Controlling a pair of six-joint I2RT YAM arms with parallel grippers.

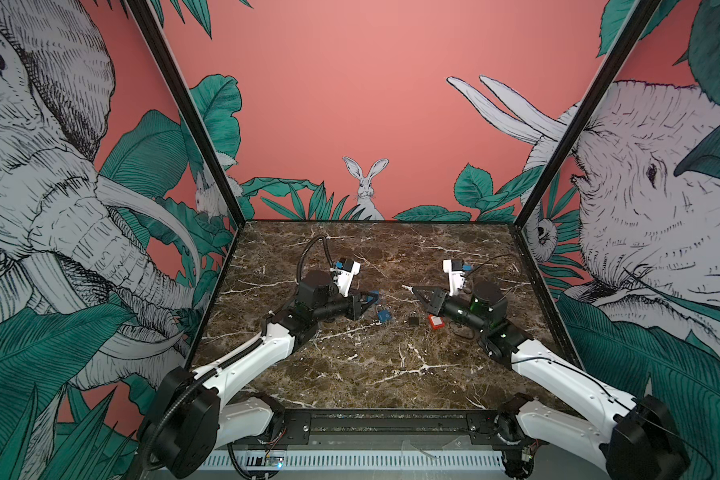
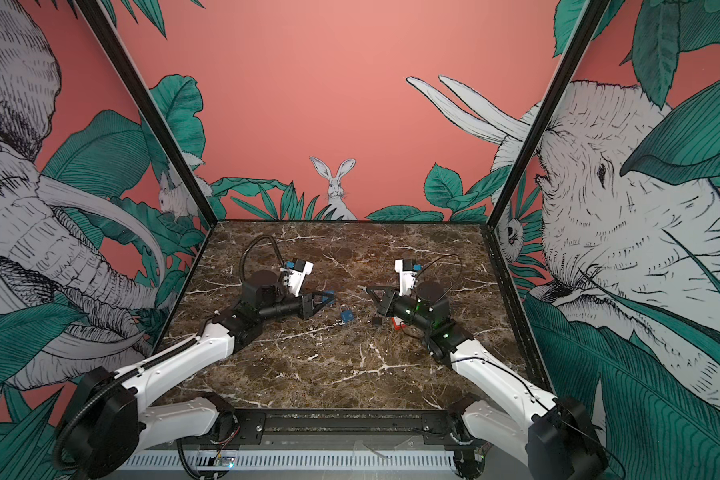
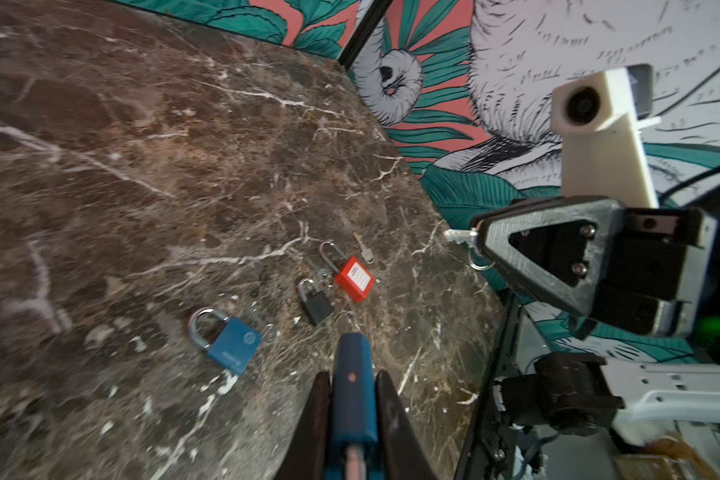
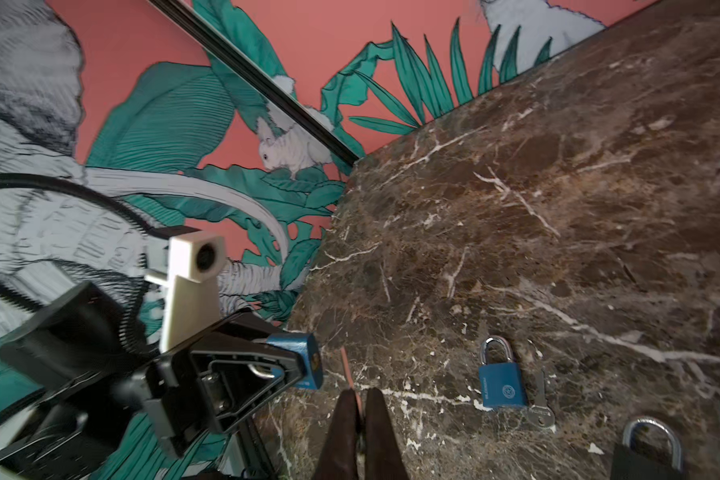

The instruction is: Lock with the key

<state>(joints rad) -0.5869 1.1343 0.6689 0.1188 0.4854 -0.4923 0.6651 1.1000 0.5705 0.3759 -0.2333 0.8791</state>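
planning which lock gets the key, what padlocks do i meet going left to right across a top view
held blue padlock in the left end effector → loose blue padlock → black padlock → red padlock

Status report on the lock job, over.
Left hand shut on blue padlock. Right hand shut on key, not yet inserted. Second blue padlock, black padlock, red padlock on table, the blue one between hands.
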